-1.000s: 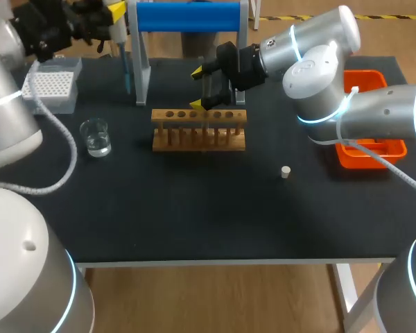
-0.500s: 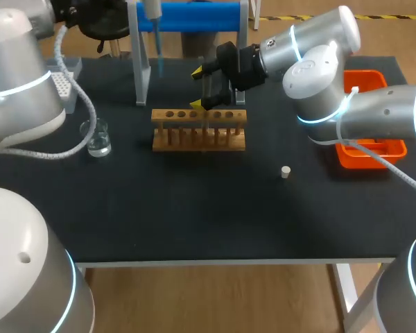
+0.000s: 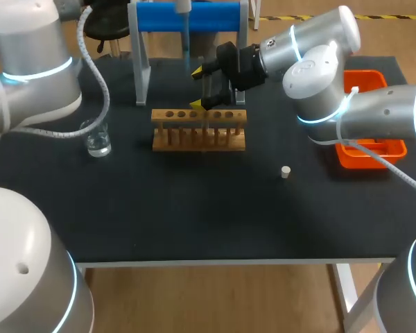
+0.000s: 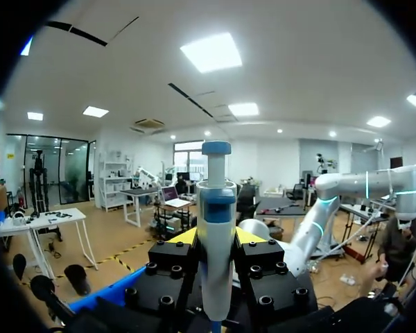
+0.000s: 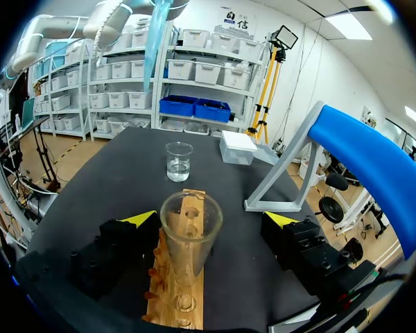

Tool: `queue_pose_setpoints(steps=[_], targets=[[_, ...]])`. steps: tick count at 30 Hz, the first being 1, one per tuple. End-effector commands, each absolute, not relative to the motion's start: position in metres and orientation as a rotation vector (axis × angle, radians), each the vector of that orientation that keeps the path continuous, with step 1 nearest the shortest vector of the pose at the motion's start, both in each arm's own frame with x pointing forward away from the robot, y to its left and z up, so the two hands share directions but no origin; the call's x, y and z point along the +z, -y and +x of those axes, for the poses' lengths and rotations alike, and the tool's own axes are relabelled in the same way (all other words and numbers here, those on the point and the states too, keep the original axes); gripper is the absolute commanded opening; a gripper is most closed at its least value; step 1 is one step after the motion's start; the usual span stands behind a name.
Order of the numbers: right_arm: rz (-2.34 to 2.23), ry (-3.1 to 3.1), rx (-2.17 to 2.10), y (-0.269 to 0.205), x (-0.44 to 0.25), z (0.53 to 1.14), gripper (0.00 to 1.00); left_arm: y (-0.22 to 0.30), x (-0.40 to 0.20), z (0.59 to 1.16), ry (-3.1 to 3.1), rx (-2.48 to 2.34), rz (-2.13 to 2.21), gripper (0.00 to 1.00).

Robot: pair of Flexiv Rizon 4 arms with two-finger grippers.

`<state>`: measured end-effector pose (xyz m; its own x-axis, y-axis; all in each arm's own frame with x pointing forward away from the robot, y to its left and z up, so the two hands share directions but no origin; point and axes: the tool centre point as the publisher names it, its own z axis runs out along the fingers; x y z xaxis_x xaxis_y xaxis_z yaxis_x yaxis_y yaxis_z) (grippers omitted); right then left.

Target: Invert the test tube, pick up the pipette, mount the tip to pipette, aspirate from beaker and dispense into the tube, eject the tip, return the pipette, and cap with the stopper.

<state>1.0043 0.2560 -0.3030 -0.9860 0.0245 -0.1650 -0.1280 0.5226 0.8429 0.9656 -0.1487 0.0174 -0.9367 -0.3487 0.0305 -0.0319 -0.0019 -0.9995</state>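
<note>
Judging from the test tube (image 5: 190,236) upright in the rack (image 3: 198,132) between the spread fingers of the right gripper (image 5: 211,219) and the tipped pipette (image 4: 216,201) pinched by the left gripper (image 4: 215,239) nearby, 4 steps likely remain: dispensing, tip ejection, pipette return, capping with the stopper (image 3: 286,172).

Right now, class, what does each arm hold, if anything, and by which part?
The left jaws clamp the pipette by its upper body, just below the blue collar. The right jaws stand open either side of the test tube, gripping nothing.
</note>
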Motion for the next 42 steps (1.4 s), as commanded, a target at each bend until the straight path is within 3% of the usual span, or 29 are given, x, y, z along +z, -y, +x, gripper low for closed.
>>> queue_pose_setpoints(steps=[1,42], targets=[[-0.09,-2.606,1.458,-0.256,-0.303,1.005,1.0,0.162,0.018,0.98,-2.083,-2.034,-0.388,0.0],[-0.09,-2.606,1.458,-0.256,-0.303,1.005,1.0,0.181,0.012,0.992,-2.132,-2.067,-0.351,0.0]])
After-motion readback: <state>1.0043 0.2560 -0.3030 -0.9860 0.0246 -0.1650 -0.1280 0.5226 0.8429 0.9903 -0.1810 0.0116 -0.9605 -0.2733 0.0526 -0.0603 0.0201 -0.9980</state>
